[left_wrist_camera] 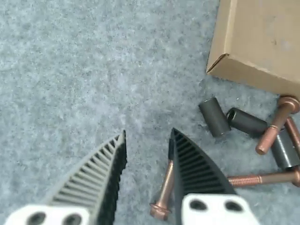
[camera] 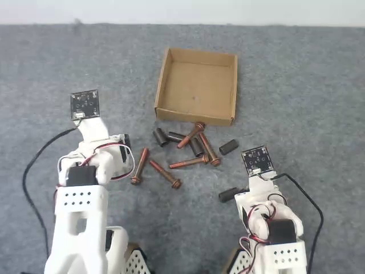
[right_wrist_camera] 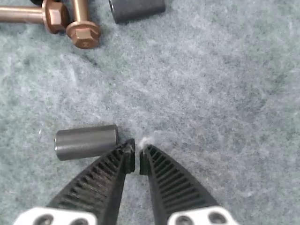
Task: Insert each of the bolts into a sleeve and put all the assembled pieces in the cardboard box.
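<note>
Left gripper (left_wrist_camera: 148, 133): ribbed black fingers partly open, empty, over nubby grey carpet (left_wrist_camera: 70, 56), a copper-coloured flanged bolt (left_wrist_camera: 164, 187) just beside one finger. Right gripper (right_wrist_camera: 138, 149): tips all but touching, holding nothing, just beside a smooth dark cylindrical sleeve (right_wrist_camera: 86, 141). Other threaded bolts (camera: 188, 162) and sleeves (camera: 161, 137) strewn loose near the shallow brown cardboard box (camera: 194, 116).

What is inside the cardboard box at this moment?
In the high view the cardboard box shows only its bare brown floor; nothing lies on it. Its near wall hides a thin strip of floor along that edge.
</note>
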Robot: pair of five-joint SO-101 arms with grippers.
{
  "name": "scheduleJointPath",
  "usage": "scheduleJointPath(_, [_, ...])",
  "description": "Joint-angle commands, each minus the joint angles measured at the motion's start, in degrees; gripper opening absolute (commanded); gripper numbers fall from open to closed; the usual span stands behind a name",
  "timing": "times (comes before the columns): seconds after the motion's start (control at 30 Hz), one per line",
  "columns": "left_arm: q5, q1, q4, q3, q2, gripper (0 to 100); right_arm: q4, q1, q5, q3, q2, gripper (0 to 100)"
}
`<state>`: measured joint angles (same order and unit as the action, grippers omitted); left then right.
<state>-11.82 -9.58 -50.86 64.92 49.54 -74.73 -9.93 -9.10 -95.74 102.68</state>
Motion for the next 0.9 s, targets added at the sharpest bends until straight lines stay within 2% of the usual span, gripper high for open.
scheduleJointPath(0.0, [-0.62,-0.18,1.58,-0.75,-0.35,14,-0.22,-0.31,-0.53,-0.70,1.19,0.8])
scheduleJointPath(0.33, [-0.62,0.00,1.58,-0.75,-1.49,14,-0.22,-0.31,-0.53,-0.70,1.19,0.8])
scheduleJointPath(0.57, [-0.62,-0.44,2.11,-7.25,-17.05,14,-0.22,-0.31,-0.53,-0.70,1.19,0.8])
scheduleJointPath(0.67, [-0.62,-2.73,2.46,-10.33,-23.38,14,-0.22,-0.31,-0.53,-0.70,1.19,0.8])
scheduleJointPath(0.87, [-0.62,-3.25,2.46,-12.97,-27.69,14,-0.22,-0.31,-0.53,-0.70,1.19,0.8])
